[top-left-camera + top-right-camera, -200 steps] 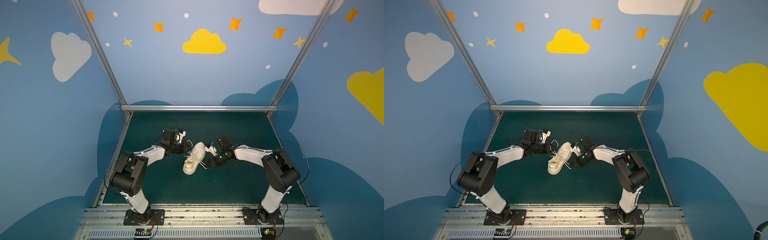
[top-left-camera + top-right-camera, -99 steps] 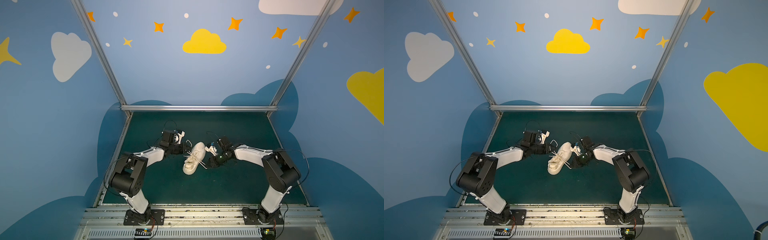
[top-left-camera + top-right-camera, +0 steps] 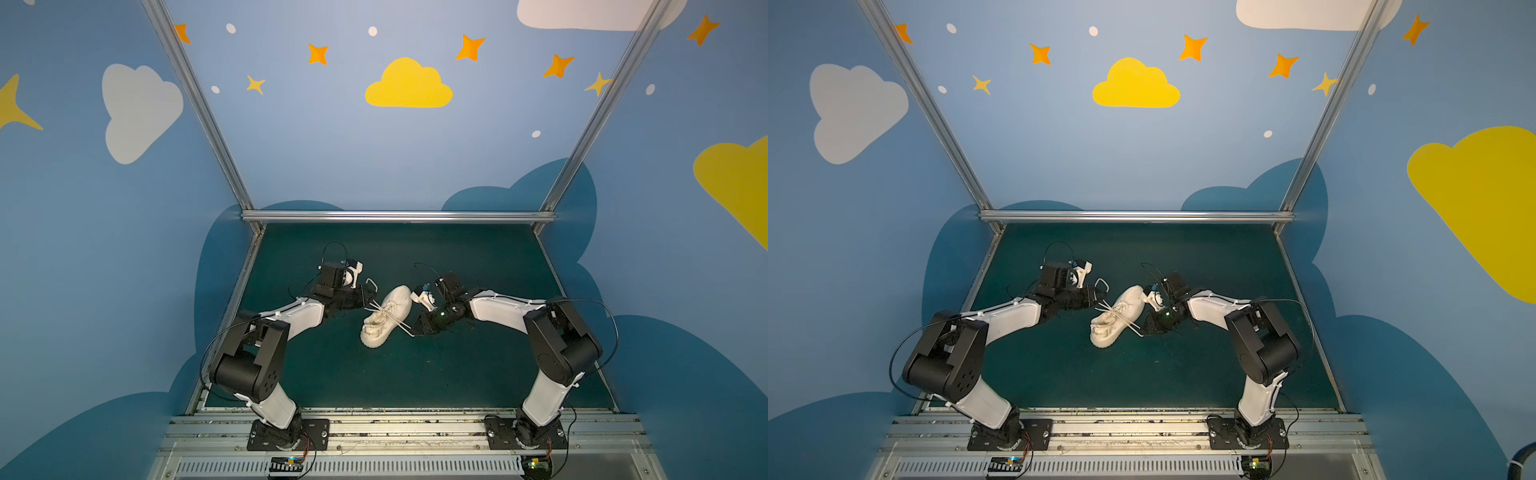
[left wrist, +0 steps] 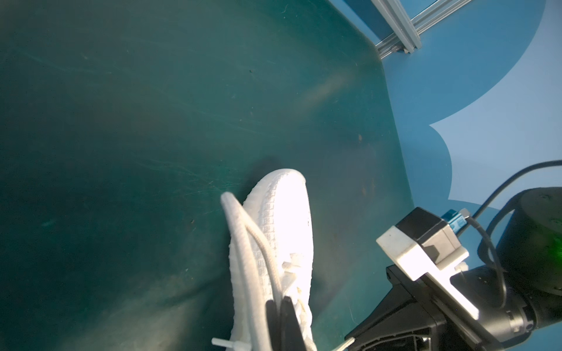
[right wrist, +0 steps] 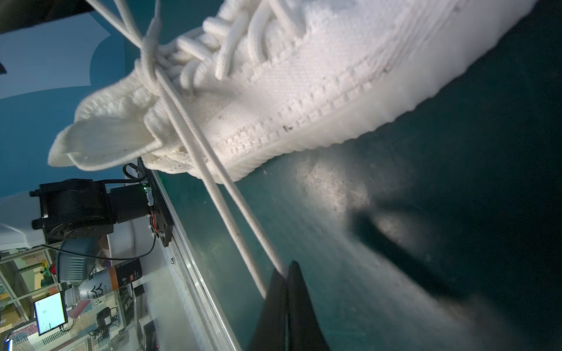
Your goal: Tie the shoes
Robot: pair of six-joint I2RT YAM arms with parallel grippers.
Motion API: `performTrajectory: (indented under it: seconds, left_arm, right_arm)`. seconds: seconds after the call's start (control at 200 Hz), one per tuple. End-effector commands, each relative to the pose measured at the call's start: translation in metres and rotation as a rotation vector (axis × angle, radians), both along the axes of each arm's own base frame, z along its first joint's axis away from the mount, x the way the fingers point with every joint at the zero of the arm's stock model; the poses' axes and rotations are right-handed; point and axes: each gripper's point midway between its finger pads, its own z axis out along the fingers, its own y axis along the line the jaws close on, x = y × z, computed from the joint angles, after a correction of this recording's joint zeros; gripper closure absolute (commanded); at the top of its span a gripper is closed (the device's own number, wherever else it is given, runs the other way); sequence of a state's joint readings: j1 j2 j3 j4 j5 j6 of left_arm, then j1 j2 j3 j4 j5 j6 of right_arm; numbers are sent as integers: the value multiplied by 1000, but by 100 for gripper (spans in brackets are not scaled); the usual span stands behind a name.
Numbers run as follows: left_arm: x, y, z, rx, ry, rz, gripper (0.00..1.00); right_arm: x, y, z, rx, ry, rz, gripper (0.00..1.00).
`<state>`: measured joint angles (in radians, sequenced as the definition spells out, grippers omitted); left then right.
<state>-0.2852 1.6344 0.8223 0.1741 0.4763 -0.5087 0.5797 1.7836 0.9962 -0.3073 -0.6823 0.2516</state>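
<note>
No text is legible anywhere. In the right wrist view, a can (image 5: 96, 284) in the background carries a dark logo and an orange band, too blurred to read. The lit screen (image 5: 50, 313) beside it shows only tiny, illegible marks.

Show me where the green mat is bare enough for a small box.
Bare: the dark green mat between the cream knit sneaker and the front metal rail, and the far strip before the aluminium crossbar. Crowded: the middle, where the left tool and right tool pinch the white laces.
</note>
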Motion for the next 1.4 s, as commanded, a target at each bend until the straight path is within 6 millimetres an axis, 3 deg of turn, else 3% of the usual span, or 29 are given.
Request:
performTrajectory:
  seconds: [0.0,0.325,1.041,1.397]
  left_arm:
    - [18,17,21,3,-90,76,97]
    - [21,32,20,2,-83,105,97]
    - [17,40,5,5,-47,133,97]
    - [16,47,7,6,-47,146,97]
  right_arm:
    - [-15,-16,-11,-57,71,-13,100]
    - [-15,-23,-15,-67,81,-31,100]
    - [-20,-38,-24,-97,100,-69,100]
    - [-24,-46,-30,-110,115,-73,100]
